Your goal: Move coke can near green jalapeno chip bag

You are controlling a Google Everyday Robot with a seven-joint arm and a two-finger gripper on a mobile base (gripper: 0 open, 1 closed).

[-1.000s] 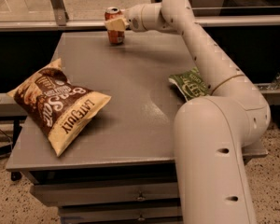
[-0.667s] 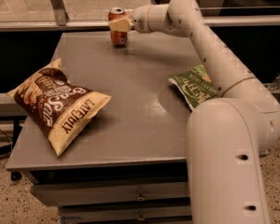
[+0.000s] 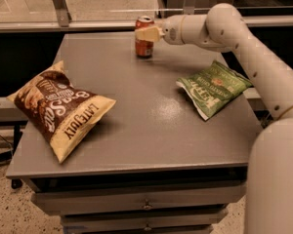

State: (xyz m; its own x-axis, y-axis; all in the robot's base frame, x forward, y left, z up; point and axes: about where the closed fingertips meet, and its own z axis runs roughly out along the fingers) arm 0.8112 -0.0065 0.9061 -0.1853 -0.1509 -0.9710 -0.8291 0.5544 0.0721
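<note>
The coke can [image 3: 144, 42], red-orange with a silver top, stands upright at the far middle of the grey table [image 3: 151, 126]. My gripper [image 3: 147, 33] reaches in from the right and is shut on the can's upper part, its cream fingers [image 3: 151, 33] across the can's front. I cannot tell whether the can rests on the table or hangs just above it. The green jalapeno chip bag [image 3: 214, 87] lies flat near the table's right edge, well to the right of the can and closer to the front.
A large brown-and-cream "Late July" bag [image 3: 58, 108] lies at the table's left front. A glass barrier with metal posts [image 3: 58, 4] runs behind the table. My white arm [image 3: 263, 77] crosses the right side, over the table's right edge.
The gripper has carried the coke can to the right along the far side of the table. The arm has swung aside, so the whole green bag now shows.
</note>
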